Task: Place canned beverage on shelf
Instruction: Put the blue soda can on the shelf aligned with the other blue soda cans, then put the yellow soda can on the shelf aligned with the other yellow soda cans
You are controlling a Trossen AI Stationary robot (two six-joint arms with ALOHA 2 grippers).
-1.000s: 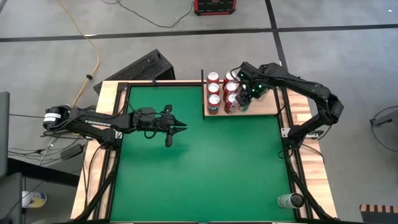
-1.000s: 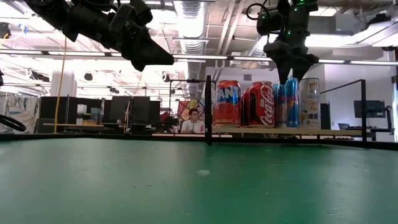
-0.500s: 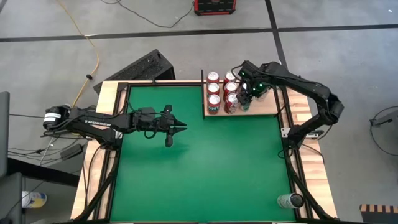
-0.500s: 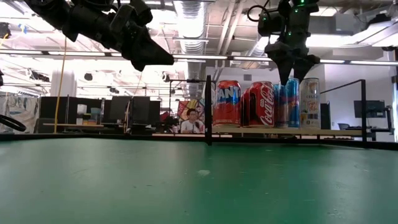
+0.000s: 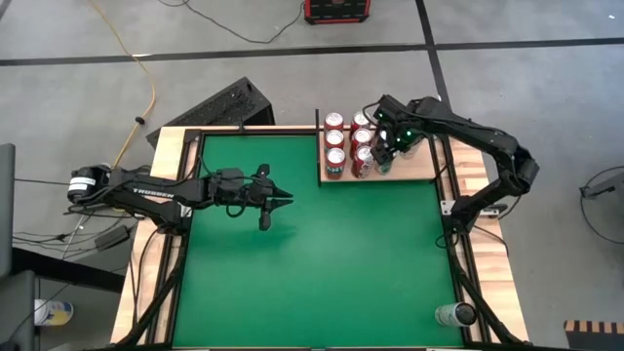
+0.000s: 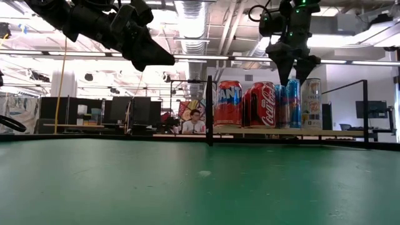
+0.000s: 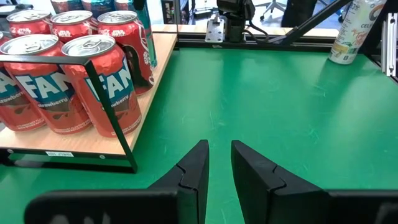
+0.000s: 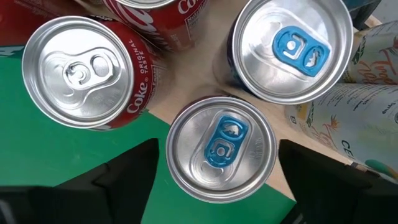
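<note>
From above, the shelf [image 5: 421,168] sits at the far right part of the green table [image 5: 312,273], its board packed with upright cans; the right gripper [image 5: 382,154] hangs over the cans at the shelf's front edge, while the left gripper [image 5: 283,202] waits above bare green near the table's middle, and a lone pale can [image 5: 454,314] stands at the near right corner; in the low view the right gripper [image 6: 292,74] hovers just above a blue can [image 6: 290,103] with its fingers spread and clear of it, the blue can standing on the shelf beside a red Coca-Cola can [image 6: 260,104] and an orange Fanta can [image 6: 228,103]; the left wrist view shows the left gripper [image 7: 218,163] with its fingers drawn narrow, nothing between them; the right wrist view looks straight down on the blue can's [image 8: 221,148] blue-tabbed top, the dark fingers [image 8: 127,171] standing wide on either side of it without touching.
</note>
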